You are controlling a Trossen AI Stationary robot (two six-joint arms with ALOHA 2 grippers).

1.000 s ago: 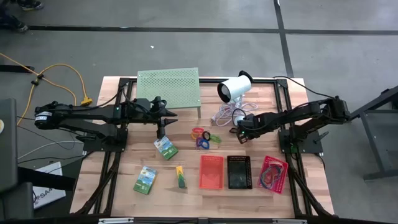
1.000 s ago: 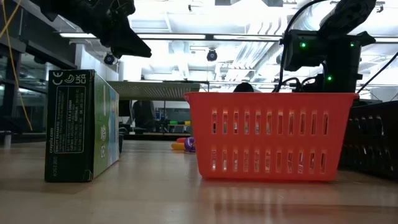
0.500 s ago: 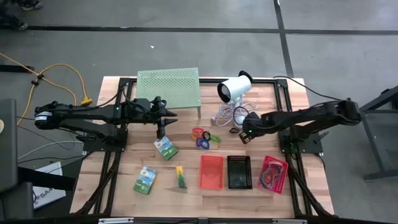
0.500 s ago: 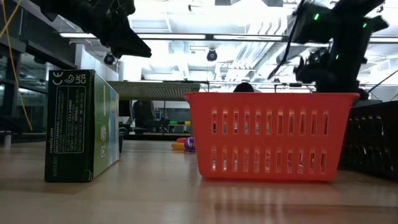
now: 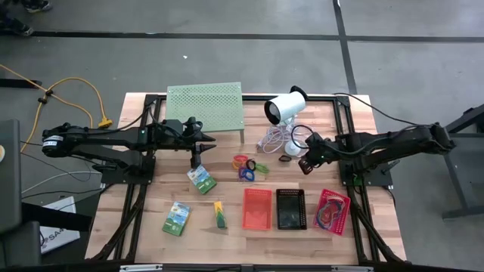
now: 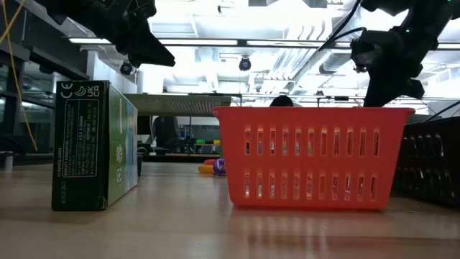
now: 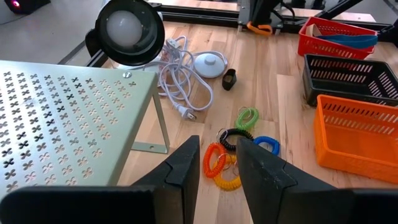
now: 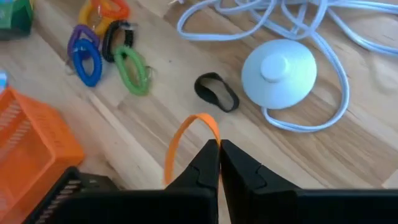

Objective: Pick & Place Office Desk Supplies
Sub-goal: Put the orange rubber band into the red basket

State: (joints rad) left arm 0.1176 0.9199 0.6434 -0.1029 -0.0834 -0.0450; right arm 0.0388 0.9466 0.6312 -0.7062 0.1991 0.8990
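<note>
My right gripper (image 5: 305,164) hangs above the table to the right of the coloured coiled loops (image 5: 249,165), shut on an orange rubber band (image 8: 186,134). A black band (image 8: 216,92) lies flat on the wood beside it. My left gripper (image 5: 198,156) stands open and holds nothing, high above the table behind a small green pack (image 5: 201,178). Two more green packs (image 5: 176,217) (image 5: 219,215) lie near the front. The red basket (image 5: 256,208), the black basket (image 5: 290,208) and the pink basket (image 5: 332,210) stand in a row; the pink one holds red and blue bands. My right gripper pinches the orange rubber band at one end of its loop (image 8: 210,127) between its two fingertips. The fingers slant down from the table's right side. The rest of the band curves away and hangs below the fingers, slack.
A white cylinder device (image 5: 286,107) with its coiled cable (image 5: 276,138) and round puck (image 8: 280,71) lies at the back. To its left stands the pale-green perforated stand (image 5: 204,106). In the low view a green pack (image 6: 97,144) stands left of the red basket (image 6: 309,155).
My right gripper has risen and drawn back toward the table's right edge, staying shut. It has also tipped and rolled as it came up.
</note>
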